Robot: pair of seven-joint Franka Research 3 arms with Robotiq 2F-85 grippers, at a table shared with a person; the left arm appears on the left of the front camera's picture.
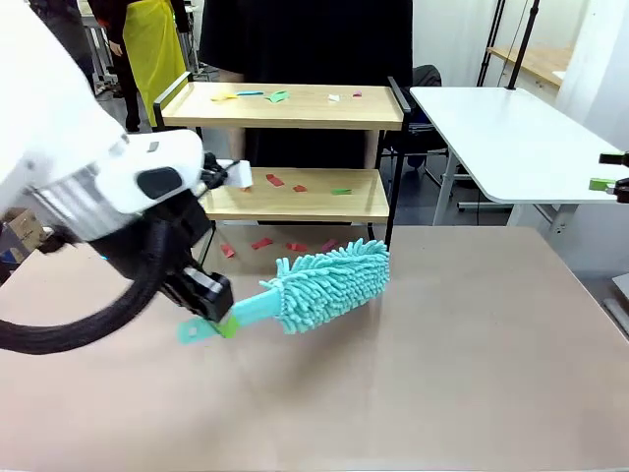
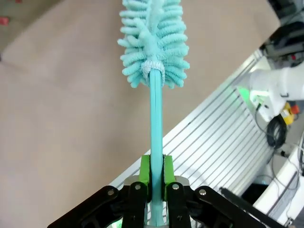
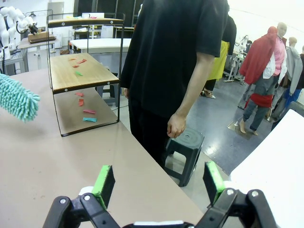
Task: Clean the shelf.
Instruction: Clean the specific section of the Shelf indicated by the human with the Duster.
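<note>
The shelf [image 1: 285, 106] stands at the table's far edge, and small red, green and yellow paper scraps [image 1: 275, 180] lie on both wooden boards and on the table under it. My left gripper [image 1: 221, 320] is shut on the handle of a teal fluffy duster [image 1: 329, 285], whose head hovers low just in front of the shelf. In the left wrist view the green pads [image 2: 145, 171] clamp the duster handle [image 2: 156, 118] below the duster head [image 2: 152, 38]. My right gripper [image 1: 609, 172] is at the far right edge. In its wrist view the right gripper [image 3: 159, 183] stands open and holds nothing, with the shelf [image 3: 80, 71] farther off.
A person in black [image 3: 175, 61] stands behind the table's far edge beside a dark stool [image 3: 183, 147]. A white table [image 1: 511, 138] stands at the back right. The beige tabletop [image 1: 442, 374] is bare in front and to the right.
</note>
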